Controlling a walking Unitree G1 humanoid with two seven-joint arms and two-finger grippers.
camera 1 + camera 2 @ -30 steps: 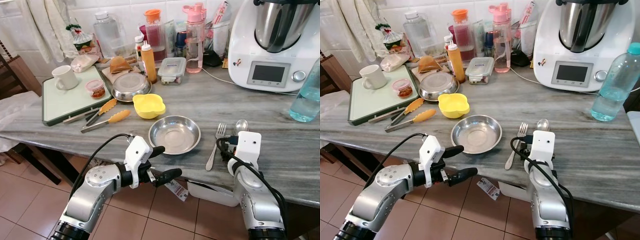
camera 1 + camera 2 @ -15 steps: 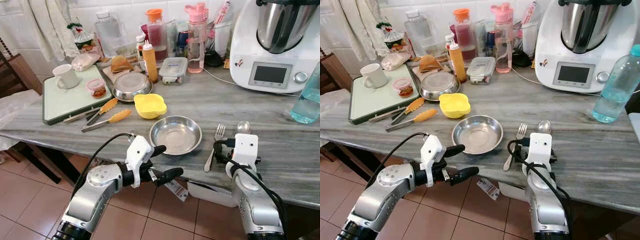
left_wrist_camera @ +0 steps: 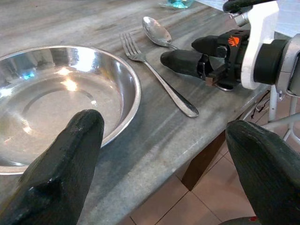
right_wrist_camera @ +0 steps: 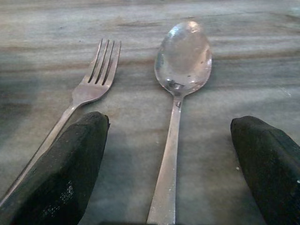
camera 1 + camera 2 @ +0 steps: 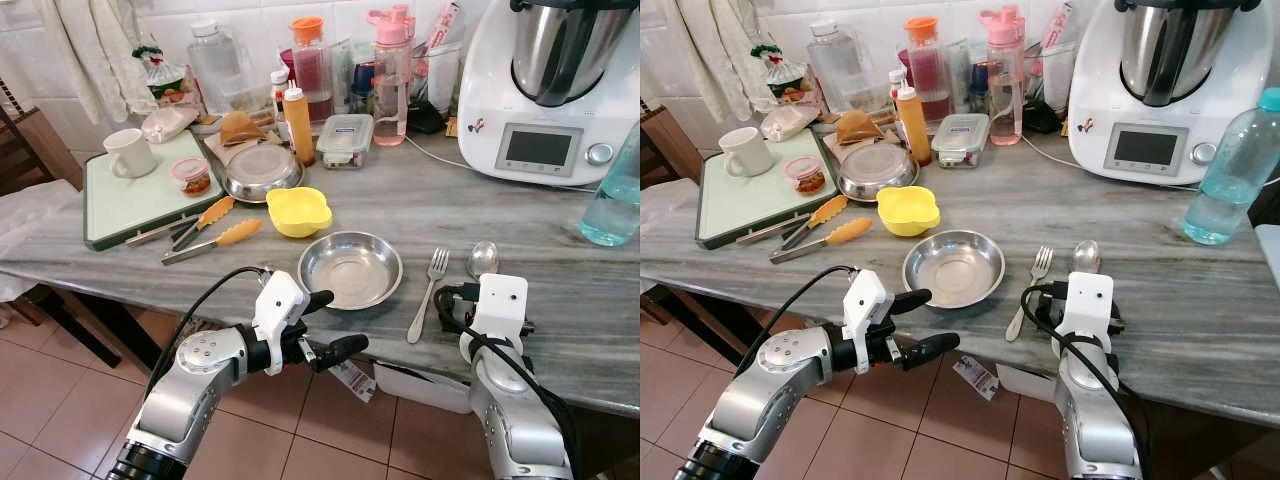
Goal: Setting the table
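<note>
On a grey marbled kitchen table [image 5: 470,215], the right end effector [image 4: 168,187] rests with fingers spread either side of the spoon [image 4: 180,70] handle, the fork [image 4: 89,89] just beyond one finger. The left end effector [image 5: 325,325], also spread, hovers off the table edge near the steel bowl [image 5: 350,268].

Bare surface [image 5: 560,250] lies open beyond the spoon [image 5: 482,258]. The fork [image 5: 427,293] lies just beside it. The bowl [image 5: 350,269] blocks the left.
</note>
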